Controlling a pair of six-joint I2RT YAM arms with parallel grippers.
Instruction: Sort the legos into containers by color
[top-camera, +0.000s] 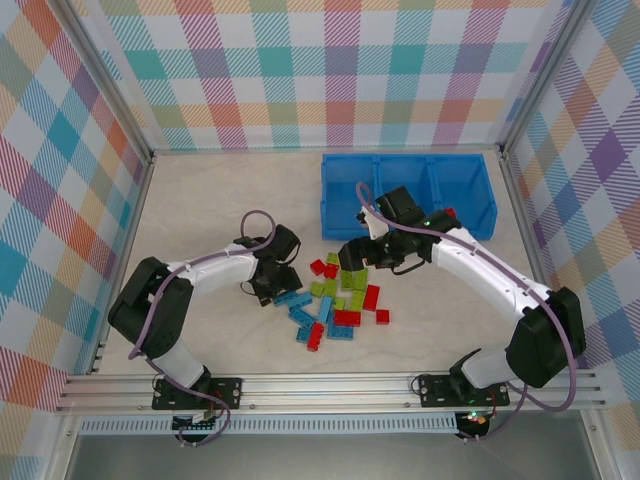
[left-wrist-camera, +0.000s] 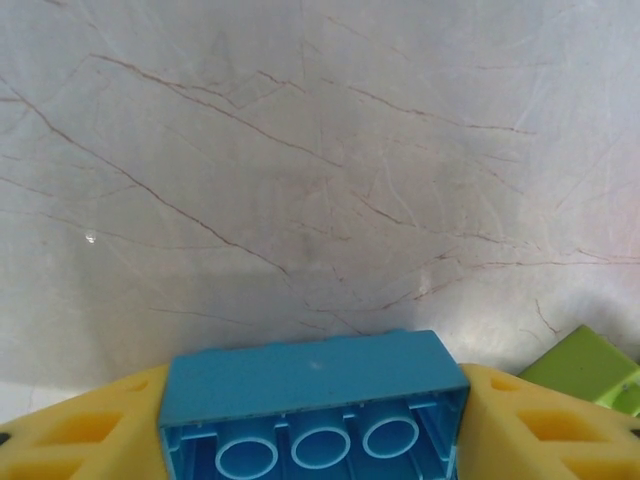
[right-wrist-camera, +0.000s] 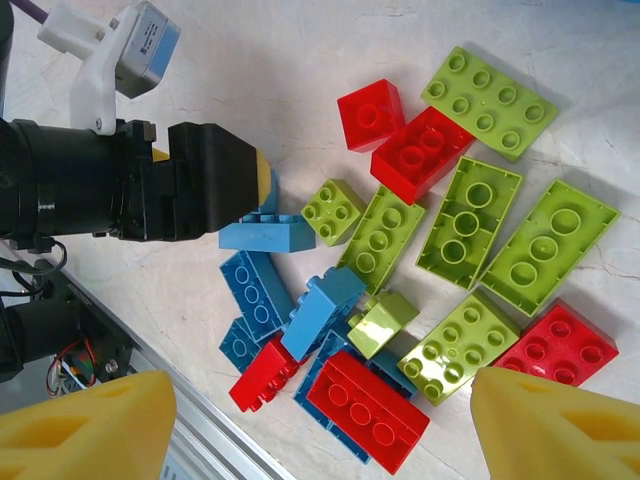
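Observation:
My left gripper (left-wrist-camera: 313, 440) is shut on a light blue oblong lego (left-wrist-camera: 310, 380), hollow underside toward the camera, its ends against both yellow fingers (left-wrist-camera: 70, 430). This sits at the left edge of the lego pile (top-camera: 340, 300), low over the table. The same blue lego (right-wrist-camera: 265, 233) shows in the right wrist view at the left arm's tip. My right gripper (right-wrist-camera: 320, 440) hangs open above the mixed red, lime green and light blue legos, with nothing between its fingertips (right-wrist-camera: 560, 425). The blue containers (top-camera: 405, 195) stand behind the pile.
A red piece (top-camera: 448, 213) shows at the bin's right compartment beside the right arm. A lime green brick (left-wrist-camera: 590, 370) lies just right of the left gripper. A metal rail (top-camera: 330, 385) runs along the near table edge. Checked walls close in the other three sides.

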